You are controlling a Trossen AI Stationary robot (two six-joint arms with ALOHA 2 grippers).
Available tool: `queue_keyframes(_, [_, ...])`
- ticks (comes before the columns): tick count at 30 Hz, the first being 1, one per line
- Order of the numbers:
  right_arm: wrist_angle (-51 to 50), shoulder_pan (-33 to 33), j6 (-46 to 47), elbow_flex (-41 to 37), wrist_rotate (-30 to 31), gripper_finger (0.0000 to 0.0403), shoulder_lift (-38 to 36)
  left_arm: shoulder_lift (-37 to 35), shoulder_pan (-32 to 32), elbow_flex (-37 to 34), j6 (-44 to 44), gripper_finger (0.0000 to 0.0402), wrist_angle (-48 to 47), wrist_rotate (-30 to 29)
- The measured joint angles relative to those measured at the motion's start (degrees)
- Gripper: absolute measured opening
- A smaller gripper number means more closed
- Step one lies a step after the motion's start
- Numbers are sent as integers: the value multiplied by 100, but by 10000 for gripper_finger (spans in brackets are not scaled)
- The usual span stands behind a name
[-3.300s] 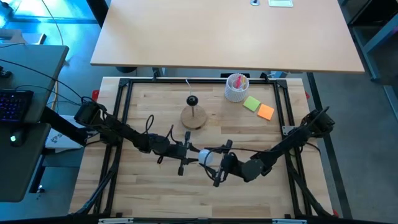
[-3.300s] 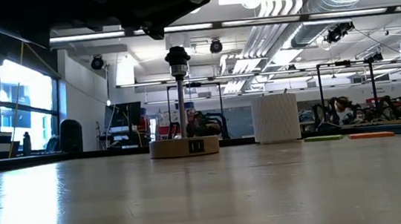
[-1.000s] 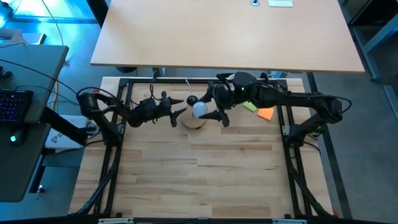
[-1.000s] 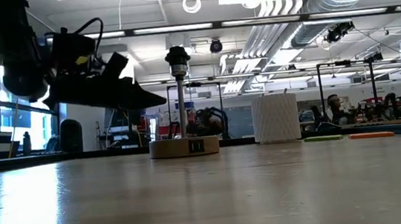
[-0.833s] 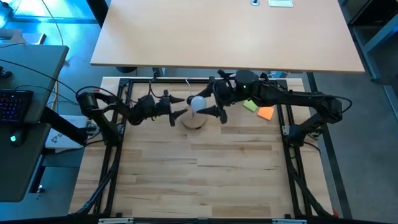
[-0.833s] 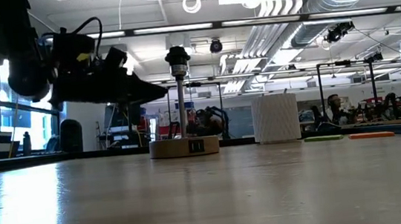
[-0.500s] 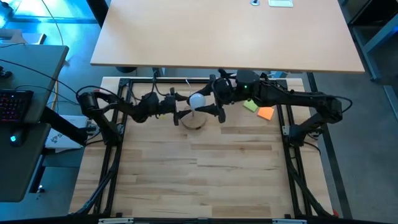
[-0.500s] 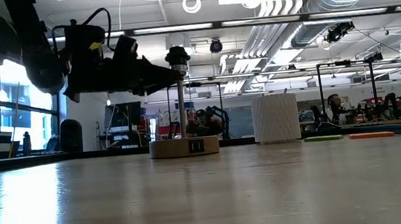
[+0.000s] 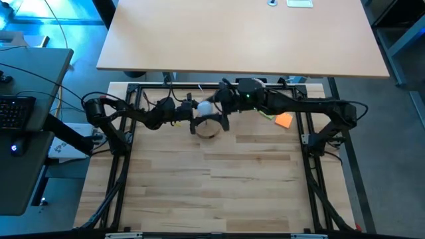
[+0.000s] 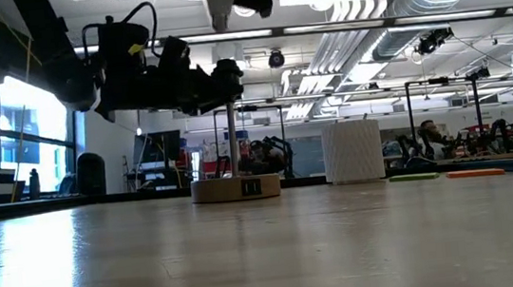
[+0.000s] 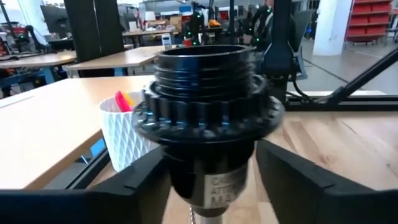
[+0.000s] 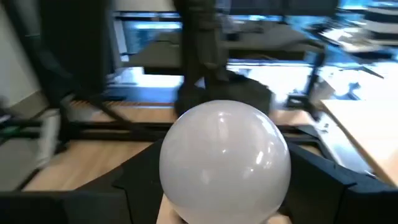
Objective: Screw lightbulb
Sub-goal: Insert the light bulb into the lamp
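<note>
A wooden disc stand point(image 9: 208, 127) at the table's far middle carries an upright post topped by a black threaded socket point(image 11: 208, 118). My left gripper point(image 9: 194, 114) reaches in from the left, level, and is shut on that socket. The white lightbulb point(image 9: 206, 106) hangs just above the socket, with my right gripper point(image 9: 211, 110) shut on it and coming from the right. In the right wrist view the bulb's round globe point(image 12: 224, 160) fills the gap between the fingers, and its screw base is hidden. My left gripper pinches the socket's smooth lower body point(image 11: 211, 183), below the ribbed collar, between its two fingers. The fingers come level from the table's left. The socket stands upright on the stand's post point(image 10: 234, 136). My right gripper holds the lightbulb by the sides of its globe point(image 12: 180, 186), one finger on each side. The fingers come roughly level from the table's right. The bulb is lifted clear, over the socket; the part farthest from the wrist is hidden by the globe itself.
A white ribbed cup point(image 10: 351, 151) with pink contents stands right of the stand, mostly under my right arm in the high view. An orange note point(image 9: 283, 120) and a green note point(image 9: 265, 114) lie beside it. The near half of the wooden table point(image 9: 212, 186) is bare.
My left gripper has gone toward the table's far edge, up to the socket, and now has it between its fingers. My right gripper has carried the bulb toward the table's left and far edge and a little up, to just over the socket.
</note>
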Motion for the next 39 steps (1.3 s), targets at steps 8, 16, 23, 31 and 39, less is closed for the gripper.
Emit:
queue_keyframes(8, [268,-330,299,-2,216,263,128,0,2,0,-306,139,-24,131])
queue_keyframes(16, [55,-379,548,-4,134,263,175,0,-8,0,-403,139,-24,131])
queue_keyframes(23, [-9,-402,672,-4,210,263,177,0,-98,-7,-425,140,5,129])
queue_keyframes(31, [-141,-389,755,-4,223,263,177,0,-153,-7,-400,141,18,82])
queue_keyframes(39, [-95,-371,800,-2,173,263,435,0,-150,-13,-401,141,44,46])
